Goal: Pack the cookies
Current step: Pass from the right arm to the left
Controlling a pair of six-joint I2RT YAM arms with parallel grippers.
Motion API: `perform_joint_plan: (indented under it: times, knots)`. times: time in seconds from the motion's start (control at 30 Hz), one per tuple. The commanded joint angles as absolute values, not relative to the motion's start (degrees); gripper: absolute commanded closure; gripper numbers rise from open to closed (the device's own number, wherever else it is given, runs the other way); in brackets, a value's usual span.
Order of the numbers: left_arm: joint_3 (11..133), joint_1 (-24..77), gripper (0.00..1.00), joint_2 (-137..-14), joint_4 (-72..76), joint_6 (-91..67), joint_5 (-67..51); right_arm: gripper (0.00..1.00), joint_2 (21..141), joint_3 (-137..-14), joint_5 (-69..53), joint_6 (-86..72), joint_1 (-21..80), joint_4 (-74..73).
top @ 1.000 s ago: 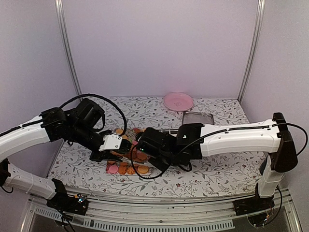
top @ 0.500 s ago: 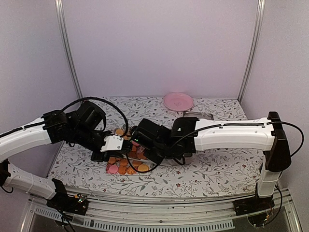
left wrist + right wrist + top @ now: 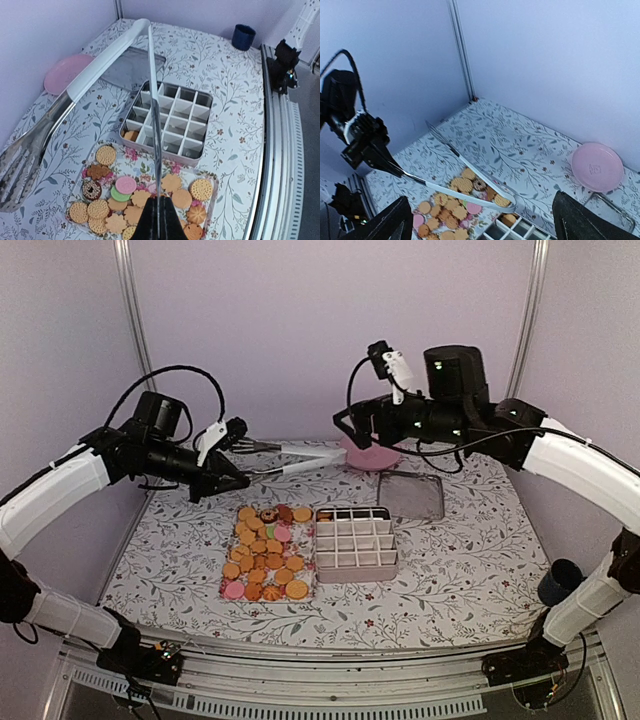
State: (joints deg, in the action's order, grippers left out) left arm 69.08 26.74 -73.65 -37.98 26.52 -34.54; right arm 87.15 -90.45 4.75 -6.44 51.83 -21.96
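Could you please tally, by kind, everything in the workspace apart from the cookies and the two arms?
pink plate: 1
divided tin: 1
tin lid: 1
cookie tray: 1
blue cup: 1
tongs: 1
Total: 6

A table [image 3: 450,580] covered with a pale cloth printed with grey leafy sprigs fills the lower half of the top view. Left of centre lies a flat rectangular tray [image 3: 309,595] filled with the cookies [image 3: 262,552]. Touching its right side stands a pinkish box [image 3: 356,567] divided by a white grid into small compartments. Just above and to the right of the box, a rectangular lid [image 3: 411,497] lies flat. A pink plate [image 3: 375,458] sits at the table's far edge, upper centre. A dark blue cup [image 3: 556,583] stands at the right edge.
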Motion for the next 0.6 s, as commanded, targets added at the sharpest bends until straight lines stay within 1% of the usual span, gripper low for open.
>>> perform_joint_plan:
  times: [0.0, 0.1, 0.17, 0.33, 0.47, 0.57]
  knots:
    - [69.44, 25.35, 1.00, -69.44, -24.79, 11.13, -44.51, 0.01, 80.31, -79.40, -13.87, -12.51, 48.52, 0.54]
    - [68.55, 22.90, 1.00, -68.45, -19.68, 2.44, -49.70, 0.01, 77.87, -71.97, -19.09, -19.34, 43.71, 12.41]
    - [67.90, 21.48, 1.00, -68.38, -16.43, -3.51, -53.46, 0.01, 78.64, -70.25, -22.12, -22.72, 42.68, 17.52]
    - [64.42, 20.15, 1.00, -67.59, -7.66, -15.37, -60.02, 0.01, 83.18, -70.85, -28.20, -25.04, 42.71, 23.85]
    - [62.06, 20.15, 1.00, -66.39, -3.24, -18.84, -60.61, 0.01, 86.81, -72.24, -31.38, -26.28, 42.92, 28.67]
    - [61.86, 19.89, 1.00, -66.93, -1.46, -21.89, -61.99, 0.01, 90.30, -75.73, -32.20, -26.35, 44.00, 28.70]
